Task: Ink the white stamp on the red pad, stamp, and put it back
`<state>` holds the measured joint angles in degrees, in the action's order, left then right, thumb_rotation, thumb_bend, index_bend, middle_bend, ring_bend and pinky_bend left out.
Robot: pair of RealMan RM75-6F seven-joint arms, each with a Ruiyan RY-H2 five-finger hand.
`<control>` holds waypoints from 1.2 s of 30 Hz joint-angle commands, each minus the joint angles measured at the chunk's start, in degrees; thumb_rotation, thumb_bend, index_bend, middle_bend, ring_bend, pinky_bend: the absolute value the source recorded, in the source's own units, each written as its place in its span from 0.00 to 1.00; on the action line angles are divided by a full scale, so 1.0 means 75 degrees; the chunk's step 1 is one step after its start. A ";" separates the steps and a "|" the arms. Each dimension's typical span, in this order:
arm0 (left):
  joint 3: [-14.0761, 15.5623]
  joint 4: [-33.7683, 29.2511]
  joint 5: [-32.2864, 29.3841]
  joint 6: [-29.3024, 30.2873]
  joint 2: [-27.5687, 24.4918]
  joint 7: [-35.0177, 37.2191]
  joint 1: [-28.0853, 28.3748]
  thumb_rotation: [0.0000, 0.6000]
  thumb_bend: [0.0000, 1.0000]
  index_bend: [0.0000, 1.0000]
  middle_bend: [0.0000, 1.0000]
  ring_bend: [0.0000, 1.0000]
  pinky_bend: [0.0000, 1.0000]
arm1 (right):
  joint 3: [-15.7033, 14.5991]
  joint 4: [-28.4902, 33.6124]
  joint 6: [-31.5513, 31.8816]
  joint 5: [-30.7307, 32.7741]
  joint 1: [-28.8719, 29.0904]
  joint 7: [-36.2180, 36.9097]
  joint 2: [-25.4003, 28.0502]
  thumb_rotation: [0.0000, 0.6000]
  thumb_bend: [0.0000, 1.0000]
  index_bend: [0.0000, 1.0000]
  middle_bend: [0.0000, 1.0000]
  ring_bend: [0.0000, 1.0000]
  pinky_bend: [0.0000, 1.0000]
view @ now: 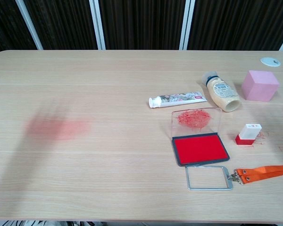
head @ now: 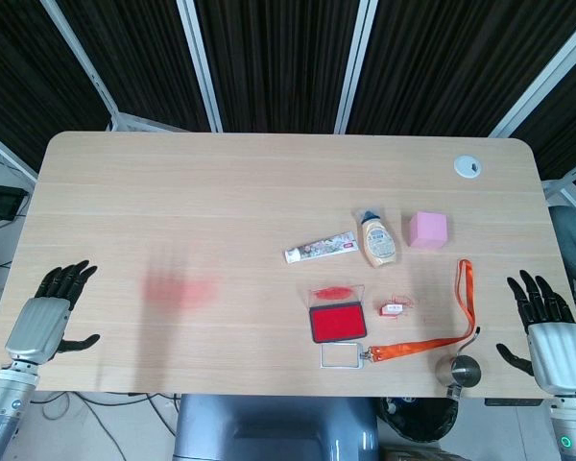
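A wooden desk [head: 221, 192] seen from above. The left robot hand [head: 53, 312] hovers over the desk's near left corner, released, fingers spread, holding nothing. The right robot hand [head: 547, 322] hovers over the near right corner, likewise released and empty. The white stamp [view: 248, 134] stands upright on its red base, just right of the open red pad [view: 199, 149], apart from it. Behind the pad lie a tube [view: 177, 99] and a bottle [view: 221, 91], near a pink cube [view: 259, 85]. An orange lanyard [head: 442, 336] with a clear badge holder [view: 208, 178] lies in front.

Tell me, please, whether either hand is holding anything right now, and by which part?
Nothing is held. The left hand and right hand are both open; the white stamp stands untouched beside the red pad.
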<state>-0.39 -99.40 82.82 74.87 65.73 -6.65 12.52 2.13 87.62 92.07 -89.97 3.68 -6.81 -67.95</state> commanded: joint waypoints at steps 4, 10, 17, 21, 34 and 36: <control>0.0014 0.0006 0.0046 -0.0006 0.0010 -0.0001 0.0007 1.00 0.01 0.00 0.00 0.00 0.00 | -0.0027 0.0206 -0.0025 -0.0080 -0.0007 -0.0082 0.0043 1.00 0.12 0.00 0.00 0.00 0.19; -0.0034 0.0044 -0.0024 -0.0046 0.0017 0.0108 0.0028 1.00 0.01 0.00 0.00 0.00 0.00 | -0.0014 0.0871 -0.0221 -0.0228 0.0137 -0.0546 0.0103 1.00 0.12 0.00 0.01 0.01 0.20; -0.0013 0.0044 0.0063 -0.0103 -0.0033 0.0249 0.0066 1.00 0.01 0.00 0.00 0.00 0.00 | 0.0268 0.1635 -0.1110 0.0017 0.0739 -0.1632 -0.0349 1.00 0.18 0.19 0.19 0.14 0.26; -0.0025 0.0043 0.0090 -0.0093 -0.0078 0.0370 0.0070 1.00 0.01 0.00 0.00 0.00 0.00 | 0.0450 0.1721 -0.1706 0.0292 0.1149 -0.2373 -0.0832 1.00 0.20 0.27 0.27 0.21 0.31; 0.0013 -0.0033 0.0087 -0.0340 -0.0237 0.0734 0.0158 1.00 0.01 0.00 0.00 0.00 0.00 | 0.0987 0.1121 -0.2910 0.2102 0.2055 -0.4348 -0.2503 1.00 0.25 0.36 0.35 0.30 0.36; 0.0019 -0.0048 0.0077 -0.0364 -0.0257 0.0769 0.0163 1.00 0.01 0.00 0.00 0.00 0.00 | 0.1006 0.0945 -0.2973 0.2287 0.2117 -0.4457 -0.2660 1.00 0.26 0.36 0.35 0.30 0.36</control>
<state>-0.27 -99.71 83.43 72.20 63.86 -0.96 13.71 9.28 95.88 70.47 -74.01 18.88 -39.31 -86.77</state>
